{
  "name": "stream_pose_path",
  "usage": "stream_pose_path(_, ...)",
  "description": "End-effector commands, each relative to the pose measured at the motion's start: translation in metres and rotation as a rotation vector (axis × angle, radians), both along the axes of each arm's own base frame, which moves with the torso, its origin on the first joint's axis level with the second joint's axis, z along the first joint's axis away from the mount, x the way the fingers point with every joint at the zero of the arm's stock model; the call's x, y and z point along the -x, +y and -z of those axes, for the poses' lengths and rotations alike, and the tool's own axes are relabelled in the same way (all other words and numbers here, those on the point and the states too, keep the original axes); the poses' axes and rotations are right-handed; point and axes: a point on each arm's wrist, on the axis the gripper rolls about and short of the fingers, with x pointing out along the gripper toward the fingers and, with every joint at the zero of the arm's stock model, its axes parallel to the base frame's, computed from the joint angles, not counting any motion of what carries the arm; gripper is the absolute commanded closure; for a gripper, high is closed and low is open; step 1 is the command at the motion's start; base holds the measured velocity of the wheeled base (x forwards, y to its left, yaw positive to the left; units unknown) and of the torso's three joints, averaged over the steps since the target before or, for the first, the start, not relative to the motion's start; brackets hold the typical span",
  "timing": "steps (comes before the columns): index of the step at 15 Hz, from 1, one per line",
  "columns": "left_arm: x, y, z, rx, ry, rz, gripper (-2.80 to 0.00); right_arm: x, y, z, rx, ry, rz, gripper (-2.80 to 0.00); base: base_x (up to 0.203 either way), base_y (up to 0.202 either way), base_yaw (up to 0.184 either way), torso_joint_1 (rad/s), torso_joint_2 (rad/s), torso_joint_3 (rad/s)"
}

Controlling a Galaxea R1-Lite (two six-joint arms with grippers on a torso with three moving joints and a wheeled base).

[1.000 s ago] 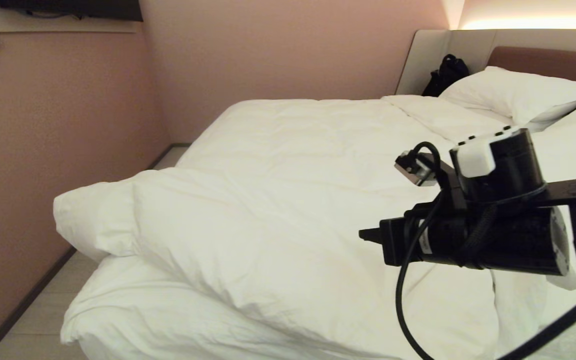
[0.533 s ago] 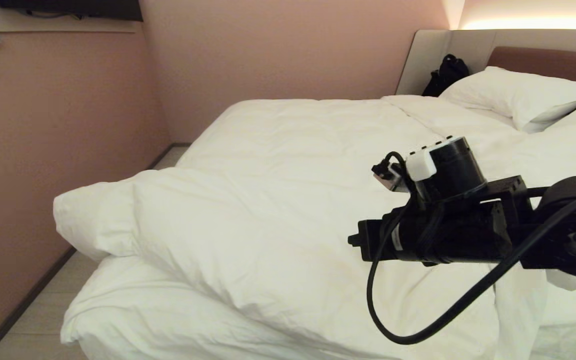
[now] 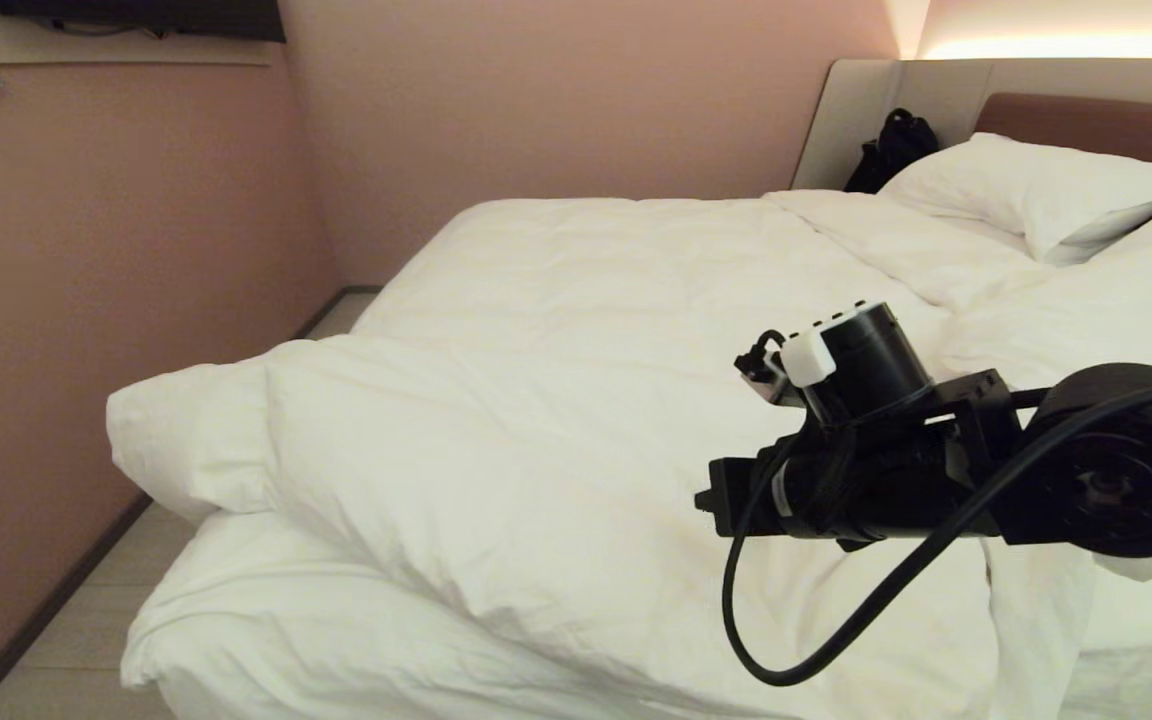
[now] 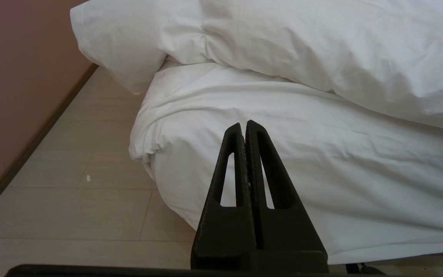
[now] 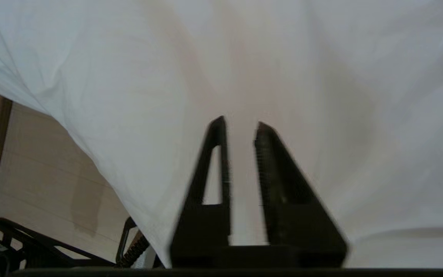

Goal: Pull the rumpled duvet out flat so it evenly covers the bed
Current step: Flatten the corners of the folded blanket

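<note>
The duvet lies rumpled on the bed, its foot end folded back so a puffy corner overhangs the left side and bare sheet shows below. My right arm hovers low over the duvet's near right part. In the right wrist view my right gripper is open, pointing at the duvet with nothing between its fingers. My left gripper is shut and empty, parked off the bed's foot corner and facing the sheeted mattress under the duvet's fold.
Two white pillows lie against the padded headboard, with a black bag beside them. A pink wall runs close along the bed's left side, leaving a narrow strip of floor. Part of my base shows below the duvet edge.
My right arm has come down and to the left, closer to the duvet. Its cable now hangs in a loop below it. The duvet has not moved.
</note>
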Motion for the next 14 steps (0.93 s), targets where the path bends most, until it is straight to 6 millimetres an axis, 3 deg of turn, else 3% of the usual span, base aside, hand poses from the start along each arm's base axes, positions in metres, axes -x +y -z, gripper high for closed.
stream_pose_path(1,0.000,0.000,0.000,0.001,0.001,-0.001,0.00,0.001,0.000,-0.001,-0.005,-0.002,0.000,-2.80,0.000,0.000,0.000,0.000,0.00,0.000)
stream_pose_path(5,0.000,0.000,0.000,0.001,0.000,-0.001,0.00,0.000,0.001,0.001,0.005,0.003,-0.006,-2.80,0.000,0.000,0.000,0.000,0.00,0.000)
stream_pose_path(12,0.000,0.000,0.000,0.001,0.001,-0.001,0.00,-0.013,0.011,0.024,0.046,0.051,-0.011,-2.80,0.000,0.000,0.000,0.000,0.00,0.000)
stream_pose_path(14,0.000,0.000,0.000,0.001,0.000,-0.001,0.00,-0.022,0.018,0.041,0.074,0.083,-0.013,-2.80,0.000,0.000,0.000,0.000,0.00,0.000)
